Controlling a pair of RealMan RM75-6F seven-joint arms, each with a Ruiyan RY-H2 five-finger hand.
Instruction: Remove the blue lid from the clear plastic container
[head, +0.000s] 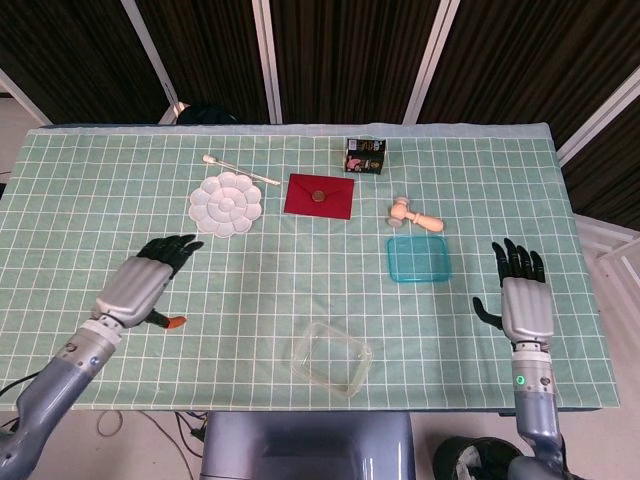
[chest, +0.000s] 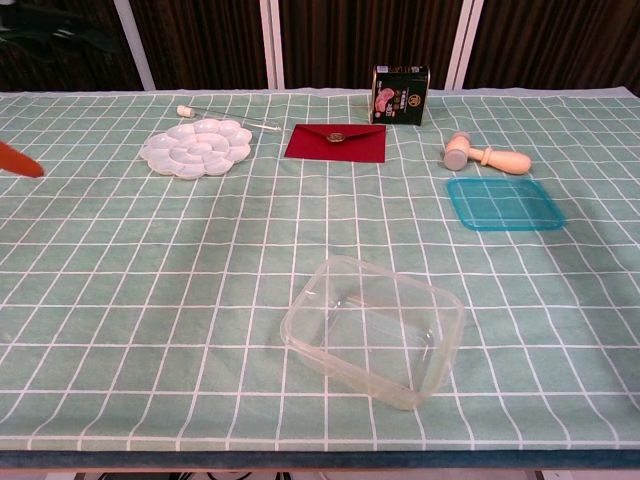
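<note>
- The clear plastic container (chest: 373, 329) sits open-topped nearest the front edge of the green checked tablecloth (head: 300, 250), with no lid on it.
- The left hand (head: 140, 285) hovers over the cloth well to the left of the container, fingers stretched out and slightly apart — nothing in its grasp. An orange-tipped piece (head: 176, 322) shows just beneath it; the chest view catches that orange tip and the hand's dark fingers at its left edge.
- The right hand (head: 523, 300) is over the right side of the table, palm down, fingers extended and spread, thumb out to the side — it holds nothing and touches none of the objects.
- The blue lid (chest: 505, 203) lies flat on the cloth, apart from the container and between it and the far objects, well clear of the right hand.
- Just behind the lid lies a small wooden mallet (chest: 486, 155).
- Farther back: a red envelope (chest: 338, 142), a white flower-shaped paint palette (chest: 196, 147), and a thin white-tipped stick (head: 238, 169) beyond the palette.
- A small dark box (chest: 400, 94) stands farthest back.
</note>
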